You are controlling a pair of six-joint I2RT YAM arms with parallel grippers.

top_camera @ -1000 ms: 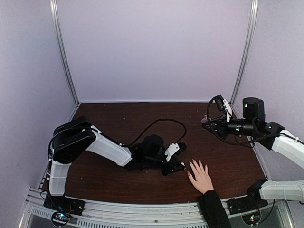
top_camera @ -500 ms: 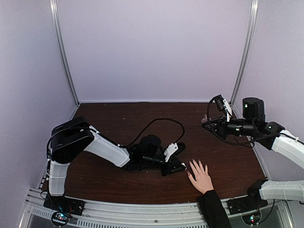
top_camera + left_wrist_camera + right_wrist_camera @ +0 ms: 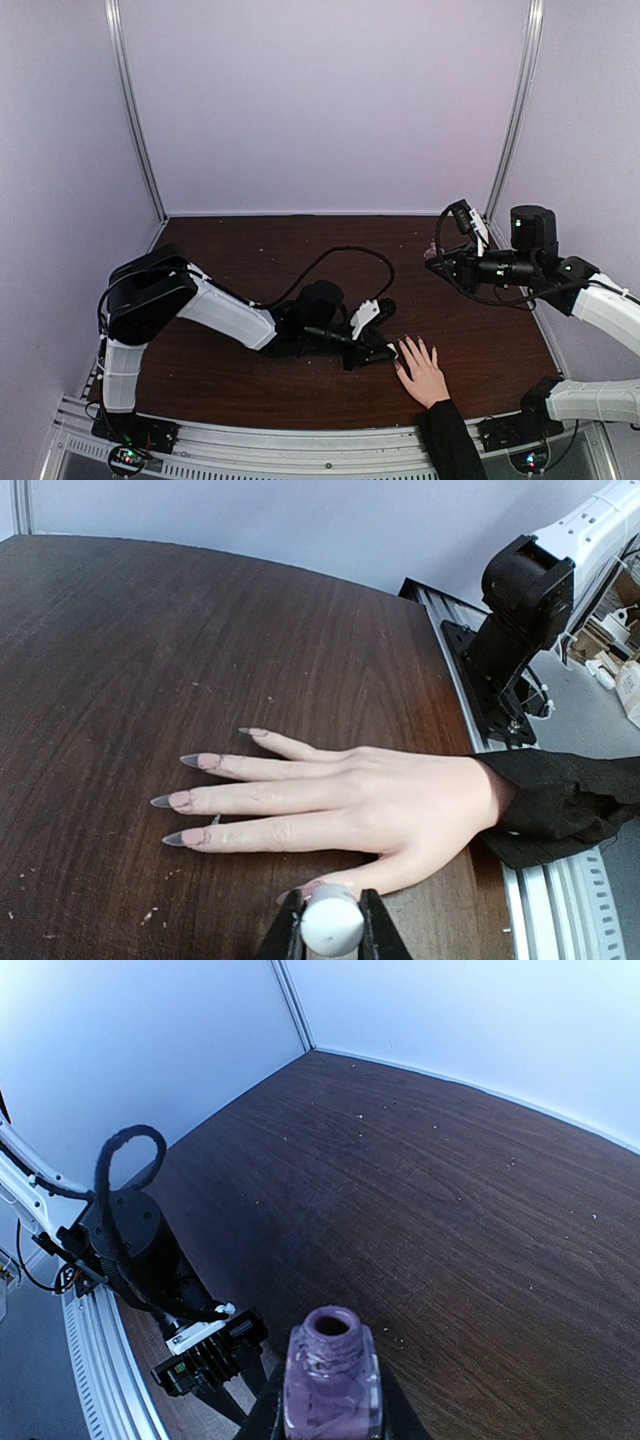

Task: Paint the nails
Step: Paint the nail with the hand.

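A light-skinned hand (image 3: 380,800) with a black sleeve (image 3: 570,800) lies flat on the dark wooden table, fingers spread toward the back. Its long pointed nails (image 3: 160,801) have greyish tips. My left gripper (image 3: 331,925) is shut on a pale round brush cap (image 3: 331,920) right at the thumb tip; the thumb nail (image 3: 300,891) is partly hidden behind the cap. In the top view the left gripper (image 3: 385,352) is at the hand's (image 3: 425,375) thumb side. My right gripper (image 3: 330,1410) is shut on an open bottle of purple polish (image 3: 332,1385), held up at the right (image 3: 440,262).
A black cable (image 3: 340,265) loops over the table behind the left wrist. An aluminium rail (image 3: 300,440) runs along the near edge. The right arm's base (image 3: 520,610) stands beyond the sleeve. Pale walls close in the back and sides.
My left gripper has edged slightly to the right, closer to the thumb. The hand and the right arm have not moved.
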